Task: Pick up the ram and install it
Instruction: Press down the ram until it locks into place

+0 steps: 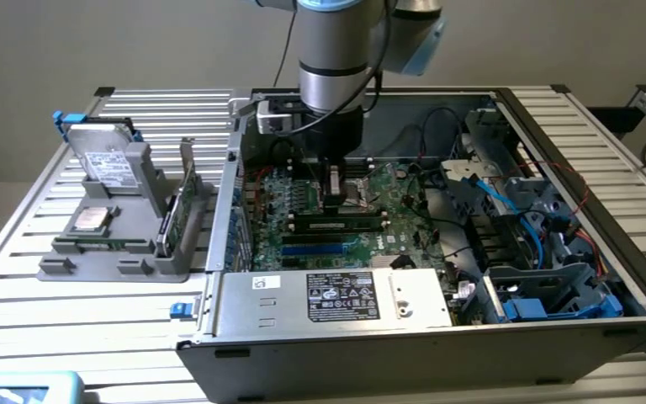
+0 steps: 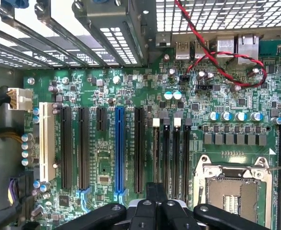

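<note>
The ram [image 1: 340, 225], a dark stick with a pale label, stands along a memory slot on the green motherboard [image 1: 402, 210] inside the open computer case [image 1: 413, 345]. My gripper [image 1: 332, 200] hangs low over the board, just beyond the ram and beside the processor socket [image 1: 362, 192]. In the wrist view the gripper [image 2: 155, 188] is shut, with nothing visible between its fingertips. It hovers over the row of memory slots [image 2: 171, 153], with the socket [image 2: 231, 189] to one side and the blue card slot [image 2: 119, 148] to the other.
A grey holder [image 1: 110, 252] on the exterior view's left carries a silver hard drive [image 1: 110, 164] and a green expansion card [image 1: 182, 202]. The power supply [image 1: 335, 295] fills the case's near side. Blue and black cables [image 1: 491, 198] crowd its right. A red-black wire [image 2: 217, 60] loops over the board.
</note>
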{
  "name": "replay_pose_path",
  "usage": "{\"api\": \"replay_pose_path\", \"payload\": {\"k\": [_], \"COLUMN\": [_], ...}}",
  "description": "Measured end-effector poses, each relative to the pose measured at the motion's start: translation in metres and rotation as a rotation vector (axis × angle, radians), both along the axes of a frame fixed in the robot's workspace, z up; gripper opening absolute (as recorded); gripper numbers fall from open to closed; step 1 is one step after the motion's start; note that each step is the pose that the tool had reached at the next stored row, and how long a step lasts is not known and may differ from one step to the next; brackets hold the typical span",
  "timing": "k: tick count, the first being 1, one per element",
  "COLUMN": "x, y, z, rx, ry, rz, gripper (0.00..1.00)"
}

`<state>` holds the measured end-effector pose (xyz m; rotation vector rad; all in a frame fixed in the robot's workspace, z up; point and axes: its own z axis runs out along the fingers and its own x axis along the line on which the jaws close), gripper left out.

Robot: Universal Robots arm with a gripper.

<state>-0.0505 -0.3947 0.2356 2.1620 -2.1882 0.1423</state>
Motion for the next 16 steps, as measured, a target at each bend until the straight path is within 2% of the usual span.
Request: {"api": "replay_pose_path", "payload": {"k": [3, 10, 13, 16], "x": [-0.0013, -0.0050, -0.0049, -0.0026], "y": [-0.0004, -0.0006, -0.0009, -0.0020], "z": [-0.0010, -0.0031, -0.0045, -0.0048], "rx": [0.0033, 0.0162, 0.0201, 0.0227], "ry": [-0.0004, -0.0048, -0.0080, -0.0085], "rz": [0.000, 0.000, 0.000, 0.000], "gripper": [0.11, 0.11, 0.11, 0.11]}}
